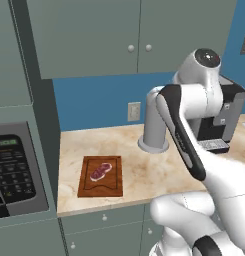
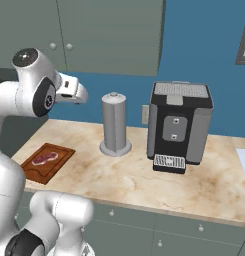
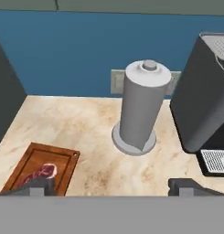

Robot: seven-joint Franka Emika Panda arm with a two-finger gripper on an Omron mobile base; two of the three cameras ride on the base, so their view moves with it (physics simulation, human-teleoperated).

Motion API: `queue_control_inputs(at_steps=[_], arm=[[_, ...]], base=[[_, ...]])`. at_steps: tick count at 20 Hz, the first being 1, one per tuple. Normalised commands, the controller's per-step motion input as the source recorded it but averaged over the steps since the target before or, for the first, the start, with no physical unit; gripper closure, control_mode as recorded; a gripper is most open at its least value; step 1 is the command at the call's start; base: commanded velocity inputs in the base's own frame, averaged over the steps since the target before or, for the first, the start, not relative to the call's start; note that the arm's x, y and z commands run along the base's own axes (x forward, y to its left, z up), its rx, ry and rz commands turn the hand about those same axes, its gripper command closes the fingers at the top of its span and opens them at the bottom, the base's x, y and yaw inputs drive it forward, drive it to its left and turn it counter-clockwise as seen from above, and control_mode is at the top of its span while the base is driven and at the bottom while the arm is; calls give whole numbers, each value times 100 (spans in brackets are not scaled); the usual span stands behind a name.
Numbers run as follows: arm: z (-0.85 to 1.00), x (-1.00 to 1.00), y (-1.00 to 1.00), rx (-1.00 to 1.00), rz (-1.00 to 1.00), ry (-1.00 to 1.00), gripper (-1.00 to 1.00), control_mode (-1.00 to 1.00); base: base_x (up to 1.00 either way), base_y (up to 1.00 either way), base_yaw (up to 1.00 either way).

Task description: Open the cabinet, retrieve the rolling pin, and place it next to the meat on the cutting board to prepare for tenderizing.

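The arm is folded high above the desk, and the hand hangs over it with its fingers spread wide, grasping nothing. The marbled desk runs along a blue wall. The cabinet above has both doors shut. The cutting board lies near the desk's left end with the meat on it; a grey cylinder and a black coffee machine stand further right

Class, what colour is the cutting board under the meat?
Reddish-brown wood; the cutting board shows best in the left base view, with the red-pink meat on it.
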Motion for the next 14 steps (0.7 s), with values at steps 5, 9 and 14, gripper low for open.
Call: queue_control_inputs(at_steps=[5,9,14], arm=[[89,-32,3,-6,0,-57,-100,-100],[93,-19,2,-2,1,-54,-100,-100],[51,-3,3,0,2,-42,-100,-100]], base=[[0,0,0],[0,0,0],[0,0,0]])
